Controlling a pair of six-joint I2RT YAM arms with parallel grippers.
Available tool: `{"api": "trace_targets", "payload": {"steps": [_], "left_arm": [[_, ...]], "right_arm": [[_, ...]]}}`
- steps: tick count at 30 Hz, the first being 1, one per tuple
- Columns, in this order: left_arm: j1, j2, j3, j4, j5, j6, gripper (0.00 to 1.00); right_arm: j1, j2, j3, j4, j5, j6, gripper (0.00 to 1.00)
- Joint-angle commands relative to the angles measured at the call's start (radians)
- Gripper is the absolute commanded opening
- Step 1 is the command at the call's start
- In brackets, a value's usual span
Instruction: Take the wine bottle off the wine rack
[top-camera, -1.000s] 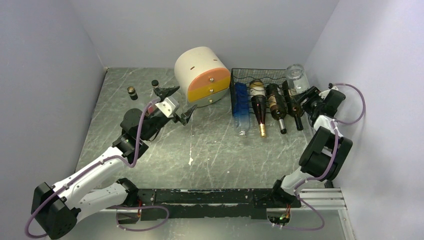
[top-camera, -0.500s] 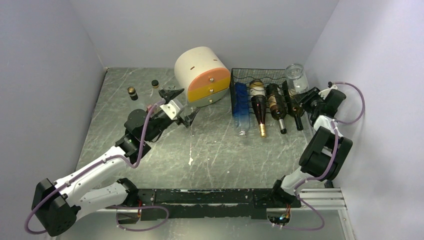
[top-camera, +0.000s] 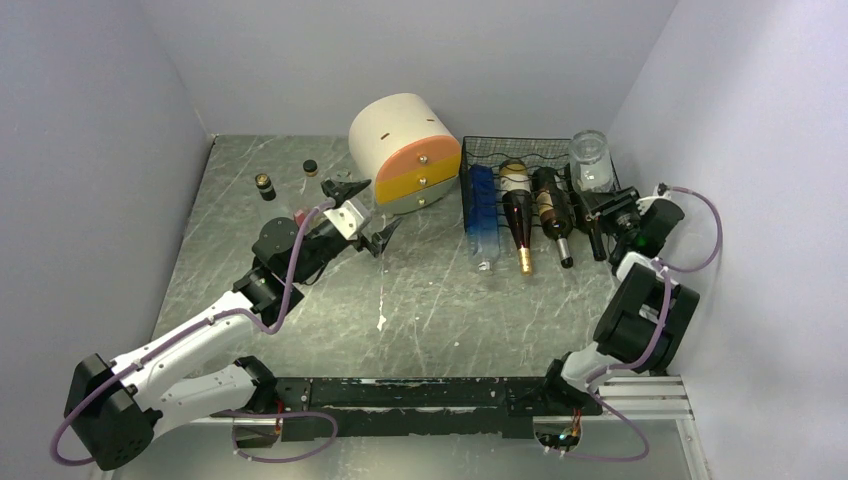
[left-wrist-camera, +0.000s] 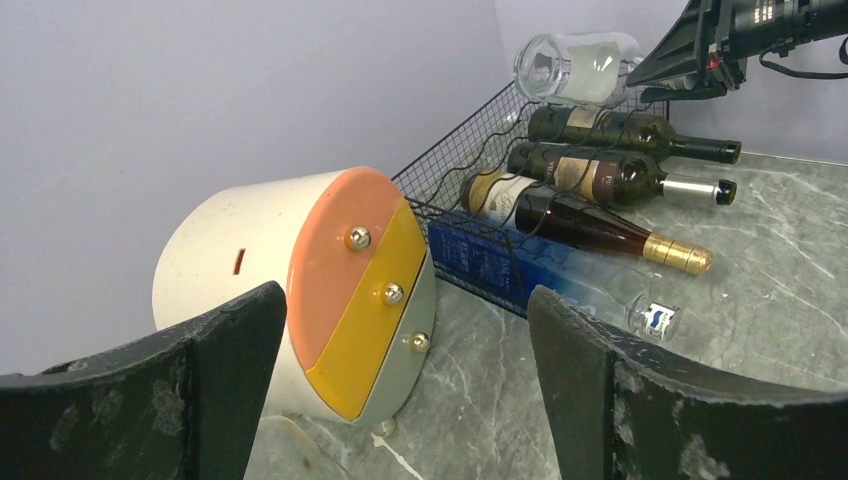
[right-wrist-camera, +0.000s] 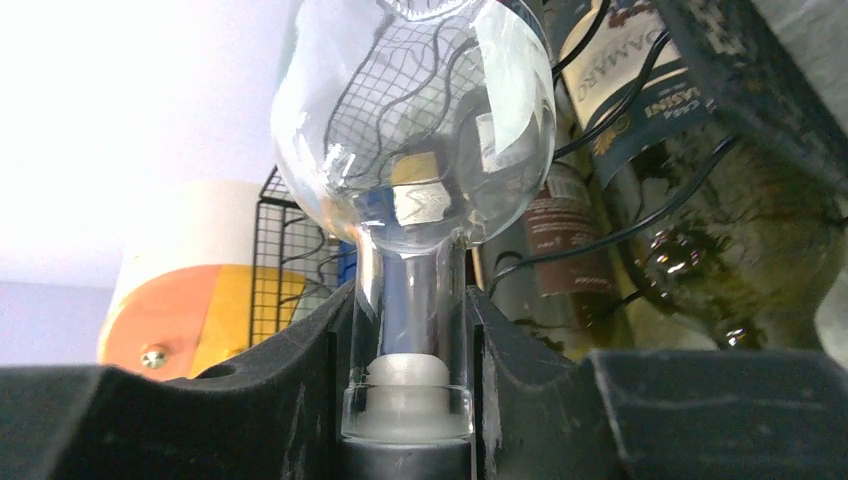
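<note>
Now the right gripper (right-wrist-camera: 407, 345) is clamped on the neck of the clear wine bottle (right-wrist-camera: 415, 150), the wine rack (top-camera: 500, 150) just beyond it, while the left gripper (top-camera: 366, 213) stands wide apart.

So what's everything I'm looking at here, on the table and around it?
table: one, grey marbled, under everything
drawer unit: one, cream with orange, yellow and grey fronts, back middle
rack: one, black wire, right of the drawer unit
clear bottle: one, colourless, on top of the rack's right end
dark bottles: three, dark glass, lying in the rack
blue bottle: one, blue, rack's left slot
small bottles: two, dark tops, back left
arms: two, white and black, near edge
left fingers: two, black, open, facing the drawer unit
right fingers: two, black, closed round the clear bottle's neck
</note>
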Motion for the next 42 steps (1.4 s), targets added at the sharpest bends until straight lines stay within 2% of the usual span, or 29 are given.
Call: {"api": "trace_targets", "payload": {"steps": [1,4,7,12,19,28,34,39,42], "left_arm": [[-0.009,-0.024,0.005,0.025,0.013,0.000,0.94],[-0.008,-0.020,0.005,0.024,0.005,0.002,0.94],[-0.008,-0.003,0.008,0.023,0.009,-0.010,0.93],[-0.014,0.004,0.009,0.022,0.018,-0.027,0.93],[-0.016,0.022,0.018,0.010,0.006,-0.022,0.93],[-0.018,0.038,0.009,0.028,0.008,-0.037,0.93],[-0.019,0.066,0.021,0.015,0.016,-0.046,0.91],[-0.026,0.055,0.017,0.020,0.012,-0.043,0.92],[-0.030,0.052,0.014,0.021,0.010,-0.041,0.92]], "right_arm": [[0.002,-0.109,-0.026,0.112,-0.100,0.099,0.00],[0.003,-0.157,-0.069,0.160,-0.088,0.168,0.00],[0.004,-0.162,-0.103,0.241,-0.138,0.255,0.00],[0.006,-0.159,-0.201,0.427,-0.171,0.425,0.00],[0.014,-0.157,-0.246,0.553,-0.230,0.531,0.00],[0.014,-0.253,-0.241,0.514,-0.200,0.575,0.00],[0.015,-0.259,-0.259,0.553,-0.230,0.634,0.00],[0.027,-0.250,-0.255,0.424,-0.225,0.540,0.00],[0.047,-0.210,-0.235,0.401,-0.220,0.506,0.00]]}}
